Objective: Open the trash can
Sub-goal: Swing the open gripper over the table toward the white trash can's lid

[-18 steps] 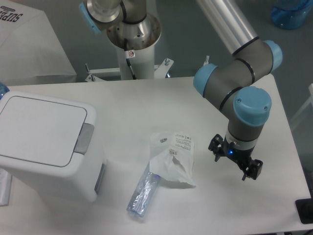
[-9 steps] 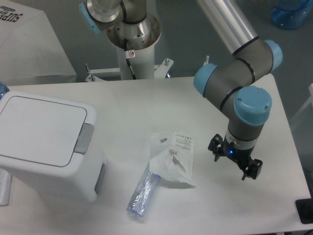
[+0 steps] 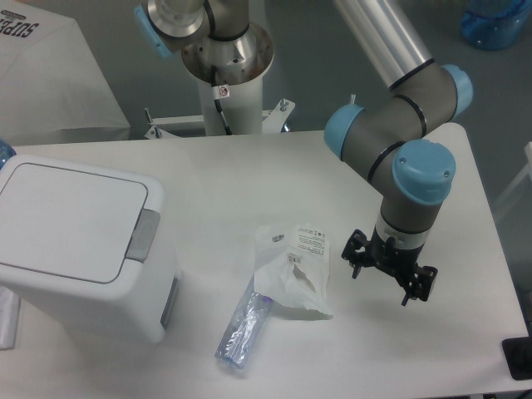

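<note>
The trash can (image 3: 79, 245) is a large boxy white bin at the left of the table. Its flat white lid (image 3: 66, 220) lies shut. A grey push-latch (image 3: 144, 236) sits on its right edge. My gripper (image 3: 386, 270) hangs above the right part of the table, far from the bin and to the right of a white plastic bag. Its two black fingers (image 3: 356, 254) stand apart with nothing between them.
A white plastic bag with printed labels (image 3: 293, 268) lies mid-table. A clear plastic bottle (image 3: 243, 324) lies partly under its lower left corner. The robot's base column (image 3: 226, 75) stands behind the table. A black object (image 3: 518, 357) sits at the front right corner.
The arm has shifted a little to the left, carrying the gripper closer to the plastic bag. The bin, bag and bottle have not moved.
</note>
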You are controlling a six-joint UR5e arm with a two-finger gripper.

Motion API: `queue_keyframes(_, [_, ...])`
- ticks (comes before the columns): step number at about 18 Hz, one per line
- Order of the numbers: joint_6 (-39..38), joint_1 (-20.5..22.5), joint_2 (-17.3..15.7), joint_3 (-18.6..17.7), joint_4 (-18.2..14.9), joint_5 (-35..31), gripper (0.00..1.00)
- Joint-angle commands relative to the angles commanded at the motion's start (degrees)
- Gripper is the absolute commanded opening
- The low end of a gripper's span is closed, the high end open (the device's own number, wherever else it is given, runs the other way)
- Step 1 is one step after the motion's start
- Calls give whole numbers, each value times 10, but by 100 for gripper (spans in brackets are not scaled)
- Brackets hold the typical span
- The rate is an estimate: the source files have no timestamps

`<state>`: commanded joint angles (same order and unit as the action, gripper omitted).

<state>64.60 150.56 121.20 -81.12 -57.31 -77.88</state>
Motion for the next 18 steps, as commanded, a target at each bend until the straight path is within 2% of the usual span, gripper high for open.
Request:
queue_keyframes(4, [-75,16,-11,11,1,90,100])
queue_keyframes(7, [-103,18,-25,10,-3,120,100])
queue_keyframes(10, [-183,17,-40,11,-1,165,100])
queue_keyframes(15, [-266,11,-83,11,-1,226,100])
queue_keyframes(18, [-305,-16,-115,3,-1,265,100])
